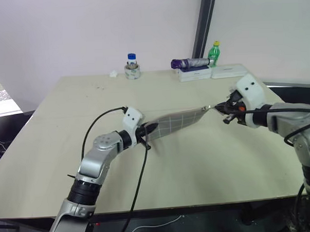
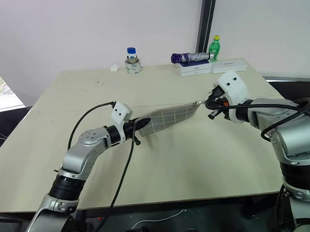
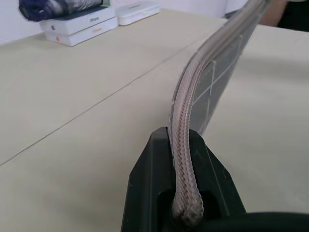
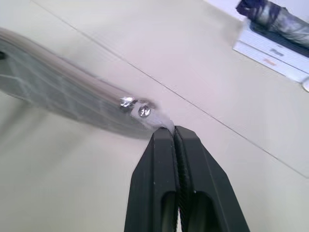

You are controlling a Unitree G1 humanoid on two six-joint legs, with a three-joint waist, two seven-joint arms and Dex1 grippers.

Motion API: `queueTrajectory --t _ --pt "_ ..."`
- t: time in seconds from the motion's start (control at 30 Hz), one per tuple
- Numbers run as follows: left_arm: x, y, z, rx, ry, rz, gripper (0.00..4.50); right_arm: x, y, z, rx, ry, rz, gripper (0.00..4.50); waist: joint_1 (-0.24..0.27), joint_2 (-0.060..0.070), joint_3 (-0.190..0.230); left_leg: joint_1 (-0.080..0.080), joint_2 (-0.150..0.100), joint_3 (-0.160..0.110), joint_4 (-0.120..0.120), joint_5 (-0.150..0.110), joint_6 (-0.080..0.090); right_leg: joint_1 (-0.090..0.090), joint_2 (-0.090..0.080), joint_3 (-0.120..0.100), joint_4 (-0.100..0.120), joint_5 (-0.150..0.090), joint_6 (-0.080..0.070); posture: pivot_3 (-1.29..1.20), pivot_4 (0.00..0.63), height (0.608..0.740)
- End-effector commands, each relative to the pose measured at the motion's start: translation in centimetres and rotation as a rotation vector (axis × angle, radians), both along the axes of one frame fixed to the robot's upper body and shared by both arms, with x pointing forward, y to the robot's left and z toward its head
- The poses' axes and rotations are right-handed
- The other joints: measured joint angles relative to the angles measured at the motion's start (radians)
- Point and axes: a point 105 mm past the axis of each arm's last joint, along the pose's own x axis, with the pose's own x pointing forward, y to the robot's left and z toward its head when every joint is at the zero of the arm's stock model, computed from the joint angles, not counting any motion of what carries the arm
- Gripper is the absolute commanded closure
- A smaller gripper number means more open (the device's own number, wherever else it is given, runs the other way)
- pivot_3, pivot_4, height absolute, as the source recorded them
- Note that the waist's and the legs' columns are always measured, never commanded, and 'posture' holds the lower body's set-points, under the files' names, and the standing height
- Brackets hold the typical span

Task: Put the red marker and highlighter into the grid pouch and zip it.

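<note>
Pouch stretched in mid-air between two robot arms, above a pale beige surface. On the left, the left claw has its two black fingers pinched tight on one end of the flat grey fabric grid pouch with white grid lines; the wrist view shows the woven zip seam running up out of those fingers. That grip looks meant as an anchor, holding the fabric steady so the zip can be drawn along it. The pouch hangs clear of the surface, tilted, its far end higher. At that far end, the right claw is clamped flat together on the pale pull cord just beside the small silver zip slider. The slider sits at the end nearest this claw, so the zip appears to be drawn fully along. Neither the red marker nor the highlighter can be seen, so they are likely inside. At the back edge stand a small blue-capped jar, white boxes under a folded purple umbrella and a green bottle, well apart from the work.
</note>
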Motion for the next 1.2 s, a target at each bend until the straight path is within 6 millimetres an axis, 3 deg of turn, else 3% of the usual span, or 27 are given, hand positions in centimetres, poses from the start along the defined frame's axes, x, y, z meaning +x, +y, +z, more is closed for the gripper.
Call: queueTrajectory --t 0.03,0.13,0.23,0.43,0.47,0.5,0.7,0.73,0.97,1.07,1.2 --pt "0.1 1.3 -0.3 0.025 -0.022 0.022 4.5 -0.1 -2.3 1.5 -0.028 -0.066 -0.074 4.41 0.0 0.0 0.0 0.0 0.0 0.0 0.0 0.0 0.0 0.0 0.0 0.0 0.0 0.0 0.0 0.0 0.15 0.74" --pt "-0.2 1.7 -0.5 0.027 -0.034 0.014 4.5 -0.2 -2.1 0.8 -0.027 -0.044 -0.058 4.41 -0.002 0.0 0.0 0.0 0.001 0.0 0.0 0.0 0.0 0.0 0.0 0.0 0.0 0.0 0.0 0.0 0.15 0.74" --pt "-0.5 1.8 -0.4 0.029 -0.082 0.008 4.5 -0.9 0.1 -1.1 -0.031 -0.003 0.076 4.41 -0.003 0.0 0.0 0.0 0.001 0.0 0.0 0.0 0.0 0.0 0.0 0.001 0.0 0.0 0.0 0.0 0.15 0.74" --pt "-1.5 2.2 -1.6 0.07 -0.077 -0.016 4.5 -1.8 1.6 -3.5 -0.019 0.06 0.162 1.53 -0.003 0.0 0.0 0.001 0.002 0.0 0.0 0.0 0.0 0.0 0.0 0.001 0.0 0.0 0.0 0.0 0.15 0.74" --pt "-1.6 2.2 -1.7 0.057 -0.064 -0.021 3.73 -1.8 1.6 -3.7 -0.024 0.062 0.16 0.92 -0.003 0.0 0.0 0.001 0.002 0.0 0.0 0.0 0.0 0.0 0.0 0.001 0.0 0.0 0.0 0.0 0.15 0.74" --pt "-1.9 2.4 -1.7 0.045 -0.053 -0.024 3.34 -1.9 1.6 -3.9 -0.033 0.068 0.166 0.37 -0.003 0.0 0.0 0.001 0.002 0.0 0.0 0.0 0.0 0.0 0.0 0.001 0.0 0.0 0.0 0.0 0.15 0.74" --pt "-3.3 4.7 -2.3 0.053 0.018 0.0 0.3 -2.3 1.4 -4.4 -0.054 0.075 0.197 0.36 -0.001 0.0 0.0 0.0 0.002 -0.001 0.0 0.0 0.0 0.0 0.0 0.001 0.0 0.0 0.0 0.0 0.15 0.74" --pt "-3.6 5.2 -2.3 0.055 0.032 0.006 0.03 -2.3 1.3 -4.4 -0.055 0.076 0.198 0.36 -0.002 0.0 0.0 0.0 0.002 -0.001 0.0 0.0 0.0 0.0 0.0 0.001 0.0 0.0 0.0 0.0 0.15 0.74" --pt "-4.9 10.0 -2.5 0.002 0.111 0.128 0.03 -2.1 0.4 -3.7 -0.064 0.012 0.203 0.36 0.0 0.0 0.0 0.0 0.003 -0.001 0.0 0.0 0.0 0.0 0.0 0.001 0.0 0.0 0.0 0.0 0.15 0.74" --pt "-5.0 13.4 -3.0 0.025 0.116 0.254 0.03 -1.8 0.2 -3.1 -0.018 -0.077 0.22 0.36 0.0 0.0 0.0 0.0 0.004 -0.001 0.0 0.0 0.0 0.0 0.0 0.001 -0.001 0.0 0.0 0.0 0.15 0.74" --pt "-6.1 17.5 -3.4 0.054 0.114 0.385 0.03 -2.0 -1.0 -4.7 0.102 -0.009 0.229 0.36 -0.001 -0.001 0.0 0.0 0.005 0.0 -0.001 -0.001 0.001 0.0 0.0 0.001 -0.002 0.0 -0.001 0.0 0.15 0.74"
